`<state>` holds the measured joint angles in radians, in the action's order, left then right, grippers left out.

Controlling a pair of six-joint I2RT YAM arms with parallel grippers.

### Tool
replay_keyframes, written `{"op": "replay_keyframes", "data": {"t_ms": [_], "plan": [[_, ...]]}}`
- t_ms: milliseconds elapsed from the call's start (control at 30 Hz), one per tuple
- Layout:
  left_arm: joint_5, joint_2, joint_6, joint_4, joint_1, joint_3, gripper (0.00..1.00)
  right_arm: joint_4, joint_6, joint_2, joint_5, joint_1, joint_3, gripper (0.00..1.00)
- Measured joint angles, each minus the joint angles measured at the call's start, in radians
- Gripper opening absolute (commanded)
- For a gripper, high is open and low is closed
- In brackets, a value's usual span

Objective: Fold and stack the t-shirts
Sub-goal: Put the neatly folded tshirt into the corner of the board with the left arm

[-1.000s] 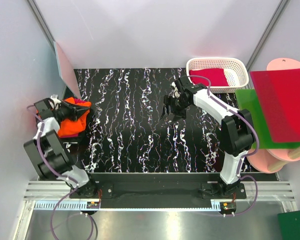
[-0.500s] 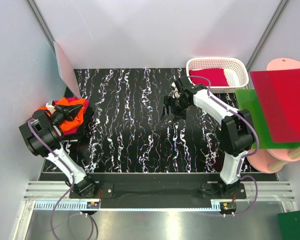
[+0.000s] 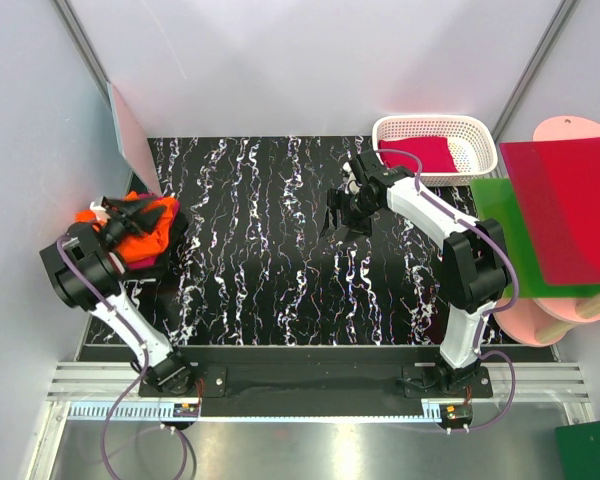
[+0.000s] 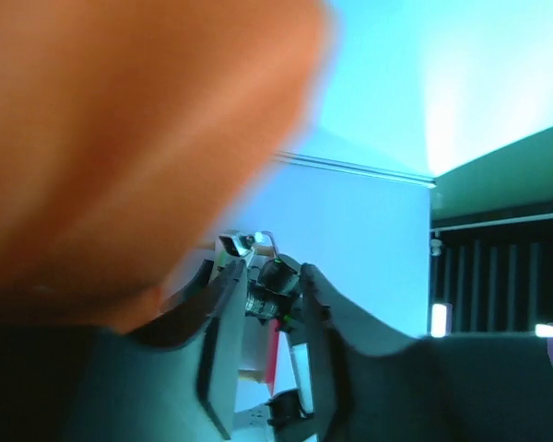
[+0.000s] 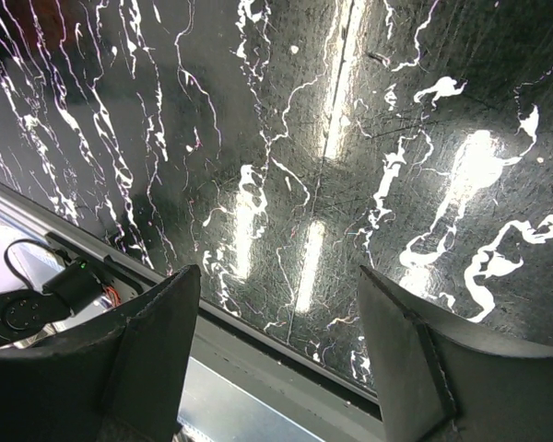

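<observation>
The bright orange t-shirt (image 3: 148, 236) lies bunched at the table's left edge, with a magenta-pink t-shirt (image 3: 154, 262) showing under it. My left gripper (image 3: 140, 213) lies across the top of this heap. In the left wrist view its fingers (image 4: 219, 345) stand apart with nothing between them, and blurred orange cloth (image 4: 138, 138) fills the upper left, close to the lens. A crimson t-shirt (image 3: 425, 153) lies in the white basket (image 3: 382, 128) at the back right. My right gripper (image 3: 338, 218) hangs open and empty over the black marbled table (image 5: 350, 138).
A stiff red sheet (image 3: 565, 205) and a green sheet (image 3: 505, 240) lie over pale pink boards (image 3: 555, 320) off the table's right side. A pink panel (image 3: 130, 135) leans at the back left corner. The right wrist view shows the table's near edge rail (image 5: 258, 354).
My left gripper, shut on the orange t-shirt a second ago, has swung round on the heap and parted its jaws. The heap has shifted slightly. The right arm has not moved.
</observation>
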<state>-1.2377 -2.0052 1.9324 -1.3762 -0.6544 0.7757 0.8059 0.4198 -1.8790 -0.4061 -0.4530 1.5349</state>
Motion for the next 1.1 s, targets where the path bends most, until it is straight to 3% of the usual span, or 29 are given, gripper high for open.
{"op": "replay_keyframes", "data": {"t_ms": [233,333,400,533,633,900,1000,1100], "plan": [[0.047,0.317,0.046,0.065,0.073,-0.006,0.99,0.001,0.0,0.0,0.007,0.0,0.0,0.76],[0.081,0.497,-0.082,0.106,0.188,-0.046,0.99,0.001,0.0,0.0,0.039,-0.001,0.0,0.76],[0.116,0.606,-0.324,0.326,0.274,-0.056,0.99,0.001,-0.001,0.002,0.069,-0.001,0.0,0.76],[0.469,0.687,-0.979,1.179,0.565,0.146,0.99,0.009,-0.01,0.016,0.144,-0.001,0.0,0.77],[0.692,0.672,-1.217,1.514,0.733,0.216,0.99,0.015,-0.016,0.047,0.193,-0.001,0.0,0.77],[1.228,0.513,-1.478,2.082,0.896,0.282,0.99,0.034,-0.037,0.159,0.383,-0.005,-0.004,0.77],[1.391,0.452,-1.536,2.186,0.971,0.351,0.99,0.042,-0.063,0.206,0.492,-0.008,-0.023,0.76],[1.46,0.433,-1.571,2.226,1.015,0.387,0.99,0.055,-0.092,0.253,0.589,-0.009,-0.039,0.77]]}}
